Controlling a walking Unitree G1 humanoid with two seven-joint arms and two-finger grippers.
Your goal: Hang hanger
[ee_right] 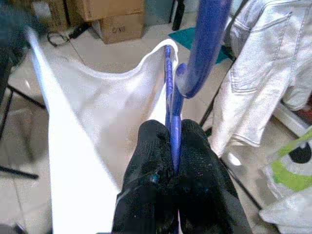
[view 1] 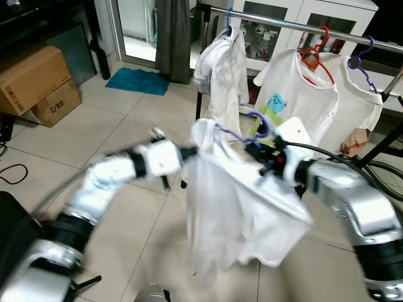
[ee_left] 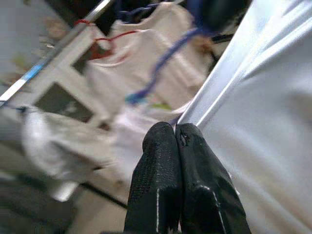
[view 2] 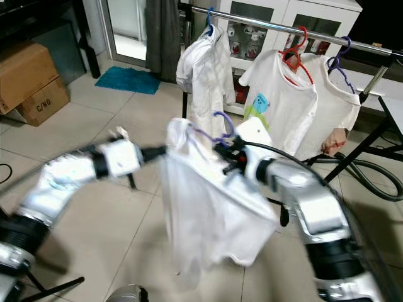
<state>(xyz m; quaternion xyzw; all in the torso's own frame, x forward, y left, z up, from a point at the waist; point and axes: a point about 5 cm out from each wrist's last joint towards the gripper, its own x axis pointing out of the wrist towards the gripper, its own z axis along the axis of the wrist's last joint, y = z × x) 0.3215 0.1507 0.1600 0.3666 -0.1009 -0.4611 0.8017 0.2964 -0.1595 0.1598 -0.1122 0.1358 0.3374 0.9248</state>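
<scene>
Both head views look forward and down from above the arms, sharing the tiled floor, the clothes rail across the top and the white shirt at centre, slightly offset sideways. The left wrist view sits right behind its closed black fingers, facing the rail. The right wrist view looks close along its fingers toward the floor and cardboard boxes.

The lower of the 2 stacked cardboard boxes on the floor at the robot's left carries black print reading "C/NO." on its side. The same print shows on a box in the right wrist view, small there but still legible.
</scene>
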